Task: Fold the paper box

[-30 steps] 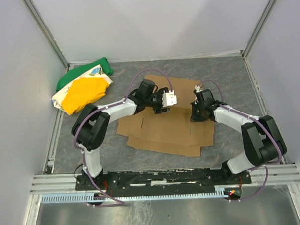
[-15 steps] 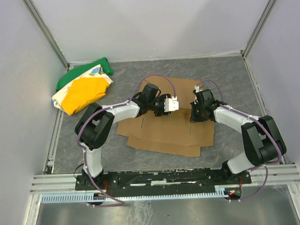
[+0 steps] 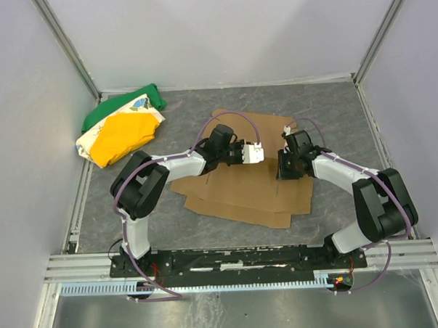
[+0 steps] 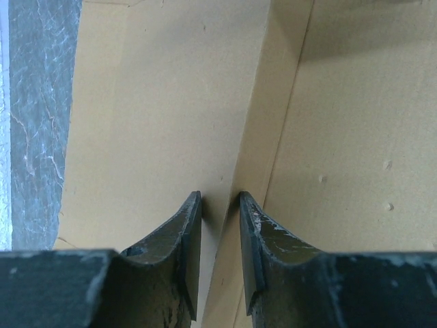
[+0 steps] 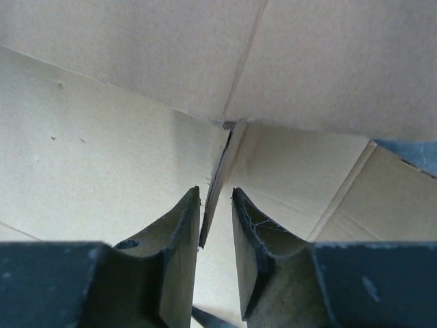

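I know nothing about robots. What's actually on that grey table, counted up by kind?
paper box, brown cardboard: 1
cloth bundle, green, yellow and white: 1
robot arms: 2 (left arm, right arm)
Total: 4

No text, label or number can be read.
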Controlling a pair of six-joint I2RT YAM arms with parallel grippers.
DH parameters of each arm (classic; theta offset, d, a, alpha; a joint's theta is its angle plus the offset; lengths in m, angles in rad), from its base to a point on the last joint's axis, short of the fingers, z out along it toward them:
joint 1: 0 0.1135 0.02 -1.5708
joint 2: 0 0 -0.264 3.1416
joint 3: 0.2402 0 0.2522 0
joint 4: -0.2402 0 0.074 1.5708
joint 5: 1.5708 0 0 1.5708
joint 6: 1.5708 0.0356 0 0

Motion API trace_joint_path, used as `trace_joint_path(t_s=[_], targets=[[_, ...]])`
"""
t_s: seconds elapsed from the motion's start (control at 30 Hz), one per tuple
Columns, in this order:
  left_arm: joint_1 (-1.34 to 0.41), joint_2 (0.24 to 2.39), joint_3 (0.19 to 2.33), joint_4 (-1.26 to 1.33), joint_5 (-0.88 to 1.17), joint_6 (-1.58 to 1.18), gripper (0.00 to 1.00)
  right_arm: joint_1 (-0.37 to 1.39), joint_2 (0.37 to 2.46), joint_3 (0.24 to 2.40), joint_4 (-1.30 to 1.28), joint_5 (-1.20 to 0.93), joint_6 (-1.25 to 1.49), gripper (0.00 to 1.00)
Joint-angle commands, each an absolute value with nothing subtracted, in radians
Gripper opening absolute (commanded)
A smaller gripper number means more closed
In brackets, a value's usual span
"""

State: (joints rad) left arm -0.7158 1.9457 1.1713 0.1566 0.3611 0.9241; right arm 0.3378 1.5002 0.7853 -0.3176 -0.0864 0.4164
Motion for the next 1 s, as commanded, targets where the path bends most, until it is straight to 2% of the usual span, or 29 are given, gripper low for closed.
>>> trace_joint_path(t_s=[0.0,0.23,0.33,0.47,0.73,0.97], targets=[[-0.721,1.937,1.175,0.089,0.285,0.845,0.07,0.342,1.452,0.857,-0.408,-0.05,0.411,0.39],[-0.722,1.933,1.238,0.013,0.187,0.66,0.03,0.341,1.303,0.961,-0.58,0.043,0.398,0.47],[-0.721,1.929,1.255,-0.015,0.144,0.542,0.03,0.341,1.237,0.996,-0.653,0.092,0.428,0.55],[-0.722,1.911,1.23,-0.016,0.092,0.42,0.03,0.341,1.187,1.002,-0.736,0.088,0.483,0.56],[-0.723,1.896,1.16,0.076,0.043,0.408,0.03,0.368,0.97,0.718,-0.649,-0.182,0.628,0.58],[-0.722,1.921,1.185,0.105,0.084,0.443,0.03,0.482,0.801,0.537,-0.635,-0.238,0.696,0.58]])
